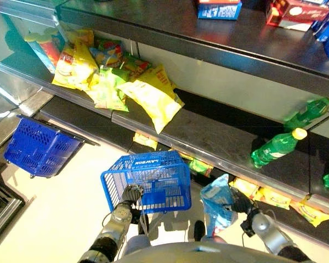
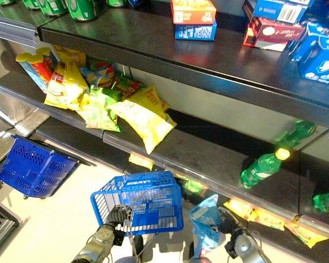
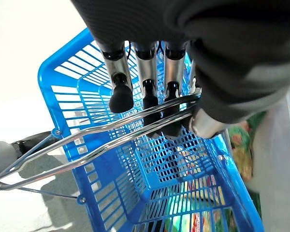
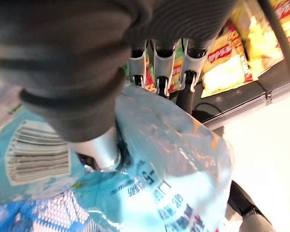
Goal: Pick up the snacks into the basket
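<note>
A blue wire-handled basket [image 1: 153, 178] hangs in front of the shelves, low in the middle. My left hand [image 1: 130, 194] is shut on its two metal handles [image 3: 111, 128], fingers [image 3: 147, 96] curled over the wires. Colourful packets on the shelf show through the slats of the basket. To the basket's right, my right hand [image 1: 242, 205] is shut on a light blue snack bag [image 1: 216, 203], held just beside the rim. In the right wrist view the bag [image 4: 169, 159] is pinched between thumb and fingers [image 4: 162, 72].
Yellow and green snack bags [image 1: 151, 98] lie piled on the middle shelf [image 1: 208, 137], with green bottles [image 1: 277, 147] to the right. More yellow bags [image 1: 268, 194] sit on the lowest shelf. Boxes [image 1: 219, 10] stand on top. A second blue basket [image 1: 38, 148] sits on the floor at left.
</note>
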Tool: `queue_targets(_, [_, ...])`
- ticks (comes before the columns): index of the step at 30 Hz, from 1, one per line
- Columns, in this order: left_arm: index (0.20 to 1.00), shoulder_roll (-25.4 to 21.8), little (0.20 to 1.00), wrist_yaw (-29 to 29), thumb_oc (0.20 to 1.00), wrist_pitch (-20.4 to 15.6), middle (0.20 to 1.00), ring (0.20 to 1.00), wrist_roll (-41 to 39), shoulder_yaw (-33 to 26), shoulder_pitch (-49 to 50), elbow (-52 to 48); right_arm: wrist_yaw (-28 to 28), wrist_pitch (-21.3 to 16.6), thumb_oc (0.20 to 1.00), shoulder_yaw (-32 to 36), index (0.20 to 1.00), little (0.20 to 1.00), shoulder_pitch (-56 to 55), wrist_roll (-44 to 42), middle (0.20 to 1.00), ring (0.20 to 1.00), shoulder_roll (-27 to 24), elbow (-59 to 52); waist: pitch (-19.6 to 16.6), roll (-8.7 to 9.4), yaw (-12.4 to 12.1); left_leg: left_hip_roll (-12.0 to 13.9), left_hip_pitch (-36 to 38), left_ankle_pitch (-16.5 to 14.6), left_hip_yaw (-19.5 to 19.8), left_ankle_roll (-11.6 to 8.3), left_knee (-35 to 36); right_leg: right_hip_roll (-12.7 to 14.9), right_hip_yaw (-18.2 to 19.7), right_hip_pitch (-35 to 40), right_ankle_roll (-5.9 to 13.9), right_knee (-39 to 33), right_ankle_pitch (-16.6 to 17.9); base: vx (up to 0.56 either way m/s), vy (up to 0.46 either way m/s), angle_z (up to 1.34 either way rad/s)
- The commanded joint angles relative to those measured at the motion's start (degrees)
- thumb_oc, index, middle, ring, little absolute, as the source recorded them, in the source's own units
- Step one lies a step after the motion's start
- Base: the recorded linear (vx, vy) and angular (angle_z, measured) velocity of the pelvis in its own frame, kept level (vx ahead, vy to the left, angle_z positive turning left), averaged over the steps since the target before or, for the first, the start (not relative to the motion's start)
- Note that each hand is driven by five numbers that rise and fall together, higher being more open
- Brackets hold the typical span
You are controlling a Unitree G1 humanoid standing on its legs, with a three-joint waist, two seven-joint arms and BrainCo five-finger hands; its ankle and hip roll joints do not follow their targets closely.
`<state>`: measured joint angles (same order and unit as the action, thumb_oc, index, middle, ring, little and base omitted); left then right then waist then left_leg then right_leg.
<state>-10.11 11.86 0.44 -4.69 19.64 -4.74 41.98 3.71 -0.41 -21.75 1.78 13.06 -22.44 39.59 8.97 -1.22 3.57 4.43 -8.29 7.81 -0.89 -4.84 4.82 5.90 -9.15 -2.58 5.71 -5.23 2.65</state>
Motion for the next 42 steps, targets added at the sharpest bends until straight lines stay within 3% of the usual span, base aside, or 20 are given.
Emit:
queue_targets(1, [0.2, -0.15, 0.2, 0.39, 0.2, -5.16, 0.2, 0.2, -2.36, 3.65, -9.22, -5.48, 1.97, -0.54, 0.2, -3.64, 0.2, 0.2, 6.92, 1.84, 0.2, 0.2, 2.48, -0.73, 4.28, 2.09, -1.12, -4.48, -0.25, -3.61, 0.03, 2.51, 0.18, -1.38, 2.84, -4.97, 1.2, 0.23, 2.8, -0.11, -0.022, -0.09])
queue_targets(11, [0.2, 4.8, 0.2, 3.45, 0.2, -6.08, 0.2, 0.2, -5.01, 16.17, -21.07, -8.66, 5.41, -0.29, 0.2, -15.67, 0.2, 0.2, 24.05, 1.47, 0.2, 0.2, 9.6, 6.27, 8.93, 1.4, -1.64, -4.74, -5.14, -1.27, 0.36, 1.98, 0.18, -1.4, 3.06, -10.05, 0.98, 0.23, 4.67, -0.06, -0.017, -0.04])
queue_targets(18, [0.2, 7.32, 0.2, 4.43, 0.2, -7.07, 0.2, 0.2, -8.76, 20.43, -23.95, -11.63, 7.94, -0.22, 0.2, -17.8, 0.2, 0.2, 30.57, -0.66, 0.2, 0.2, 13.74, 12.26, 11.28, 1.18, -2.11, -4.67, -7.71, -0.39, 0.39, 1.77, 0.18, -1.14, 2.75, -12.55, 1.04, 0.23, 5.6, -0.03, -0.012, 0.01])
queue_targets(22, [0.2, 7.38, 0.2, 3.69, 0.2, -7.21, 0.2, 0.2, -10.49, 23.79, -23.96, -16.37, 10.69, 0.54, 0.2, -17.95, 0.2, 0.2, 35.76, -0.68, 0.2, 0.2, 15.98, 19.9, 13.59, 0.09, -3.24, -4.84, -9.24, 0.21, 0.56, 1.76, 0.18, -0.87, 2.6, -13.9, 1.0, 0.25, 6.19, -0.03, -0.007, 0.06])
queue_targets(26, [0.2, 5.68, 0.2, 2.73, 0.2, -7.23, 0.2, 0.2, -10.93, 24.85, -23.87, -22.69, 12.91, 1.43, 0.2, -16.76, 0.2, 0.2, 38.92, 0.6, 0.2, 0.2, 15.8, 26.13, 14.78, -1.15, -4.45, -5.08, -10.29, 0.58, 0.75, 1.76, 0.18, -0.52, 2.44, -14.81, 1.19, 0.23, 6.53, -0.03, 0.013, 0.09])
queue_targets(29, [0.2, 4.69, 0.2, 2.77, 0.2, -7.57, 0.2, 0.2, -13.24, 25.01, -25.04, -29.31, 15.59, 3.49, 0.2, -14.98, 0.2, 0.2, 41.51, 3.33, 0.2, 0.2, 14.28, 33.52, 16.63, -3.27, -6.03, -5.77, -11.33, 1.01, 1.24, 1.95, 0.18, 0.01, 1.79, -15.75, 1.41, 0.34, 6.91, -0.02, 0.015, 0.05])
queue_targets(37, [0.2, 4.69, 0.2, 3.5, 0.2, -7.1, 0.2, 0.2, -16.18, 22.57, -27.95, -36.71, 18.31, 4.21, 0.2, -8.91, 0.2, 0.2, 42.3, -0.76, 0.2, 0.2, 10.19, 35.08, 20.51, -5.74, -6.21, -7.06, -13.18, 1.58, 1.48, 2.27, 0.18, 1.2, 1.5, -17.63, 1.73, 0.74, 7.58, -0.03, 0.049, 0.08])
queue_targets(38, [0.2, 4.76, 0.2, 3.71, 0.2, -6.95, 0.2, 0.2, -16.24, 22.48, -28.12, -36.93, 18.82, 4.24, 0.445, -8.15, 0.445, 0.445, 42.78, -1.85, 0.445, 0.445, 9.93, 35.0, 20.81, -5.84, -6.21, -7.18, -13.31, 1.57, 1.46, 2.36, 0.18, 1.26, 1.59, -17.87, 1.76, 0.77, 7.71, -0.02, 0.044, 0.06])
queue_targets(39, [0.2, 4.77, 0.2, 3.8, 0.2, -6.8, 0.2, 0.2, -16.14, 22.32, -28.22, -36.94, 19.09, 4.32, 1.0, -7.52, 1.0, 1.0, 42.98, -2.74, 1.0, 1.0, 9.7, 35.2, 20.82, -5.92, -6.3, -7.26, -13.46, 1.52, 1.46, 2.41, 0.18, 1.31, 1.67, -18.06, 1.77, 0.76, 7.73, -0.01, 0.042, 0.02])
queue_targets(42, [0.2, 4.85, 0.2, 4.11, 0.2, -6.59, 0.2, 0.2, -16.21, 22.0, -28.07, -37.0, 18.55, 4.31, 1.0, -7.34, 1.0, 1.0, 43.69, -3.62, 1.0, 1.0, 9.07, 35.25, 20.82, -6.07, -6.62, -7.51, -14.1, 1.49, 1.42, 2.53, 0.18, 1.63, 1.74, -18.57, 1.88, 0.69, 7.82, 0.0, 0.0, 0.0])
